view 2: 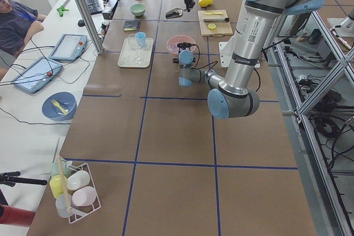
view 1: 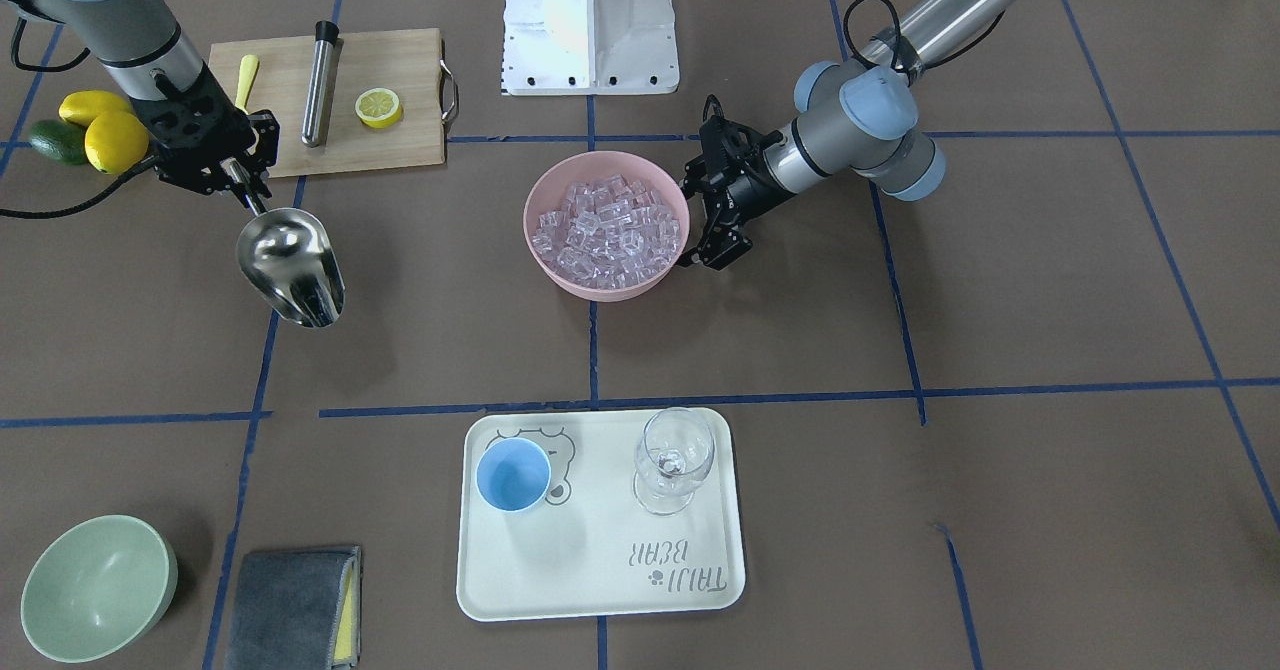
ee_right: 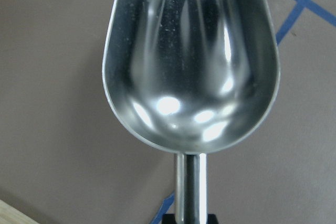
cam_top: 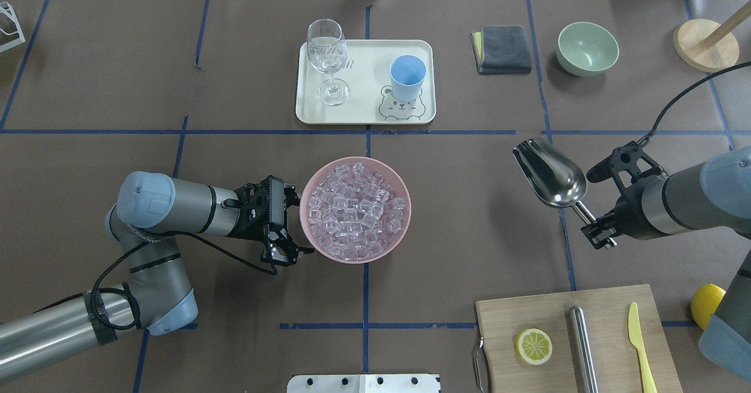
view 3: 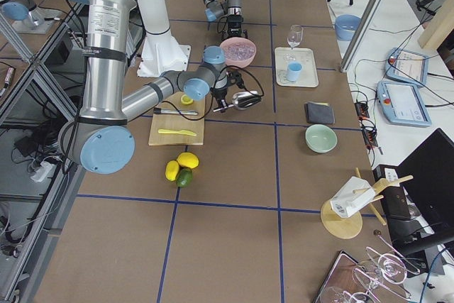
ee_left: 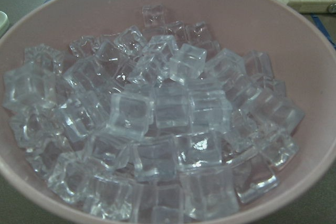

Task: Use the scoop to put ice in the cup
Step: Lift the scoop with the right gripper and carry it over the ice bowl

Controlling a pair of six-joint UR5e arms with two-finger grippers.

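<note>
Containers:
- Pink bowl [cam_top: 306, 229], bench [cam_top: 469, 234] centre: heaped w/ ice [cam_top: 352, 211], clear cubes piled to well below rim level. All ice seen is in this bowl.
- Cup [cam_top: 407, 76]: upright on tray [cam_top: 364, 111] at far side of bench from robot, standing over the bear print. Interior shows plain blue, empty.
- Wine glass [cam_top: 327, 53]: upright on same tray, apart from cup, on robot's-left end. Contents: none.
- Green bowl [cam_top: 588, 47]: far right of bench, interior bare.
- Scoop [cam_top: 548, 173]: held off the bench on robot's right, trough facing up and pointing toward the tray side. Trough empty per right wrist view. Well apart from both pink bowl and cup.

Hands:
- Right hand [cam_top: 595, 229]: pinching the scoop's thin handle at its end.
- Left hand [cam_top: 292, 222]: fingers spread, holding nothing, just beside pink bowl's wall on robot's-left side. Contact w/ the wall: cannot tell. Its camera looks straight into the ice.

Surroundings:
- Grey cloth [cam_top: 501, 48], folded, betw. tray and green bowl.
- Cutting board [cam_top: 528, 311], near-right, carrying lemon half [cam_top: 534, 346], steel tube [cam_top: 584, 346], yellow knife [cam_top: 639, 340].
- Lemons [view 1: 115, 140] w/ a dark green fruit beside them, on the bench past the board's outer end, by the right arm.
</note>
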